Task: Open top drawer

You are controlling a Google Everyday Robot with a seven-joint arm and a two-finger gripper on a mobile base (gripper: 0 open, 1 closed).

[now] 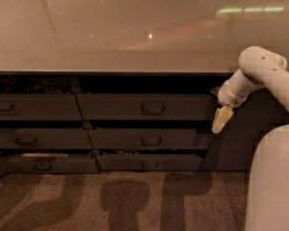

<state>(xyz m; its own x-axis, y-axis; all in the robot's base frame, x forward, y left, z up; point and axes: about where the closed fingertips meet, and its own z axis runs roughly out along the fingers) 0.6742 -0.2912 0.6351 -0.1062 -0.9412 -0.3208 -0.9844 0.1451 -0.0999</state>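
The top drawer [135,107] is the wide dark grey front just under the counter, with a small loop handle [153,108] at its centre. A dark gap runs between its top edge and the counter lip. My gripper [221,120] hangs pointing down at the drawer's right end, level with its lower edge. It is well to the right of the handle and not touching it. The white arm [253,73] reaches in from the right.
A beige countertop [135,32] spans the top. A narrower drawer [33,107] is at left with clutter above it. Two more drawer rows [147,139] [149,162] lie beneath. Brown carpet [125,201] fills the foreground. A thick arm segment [274,182] fills the lower right.
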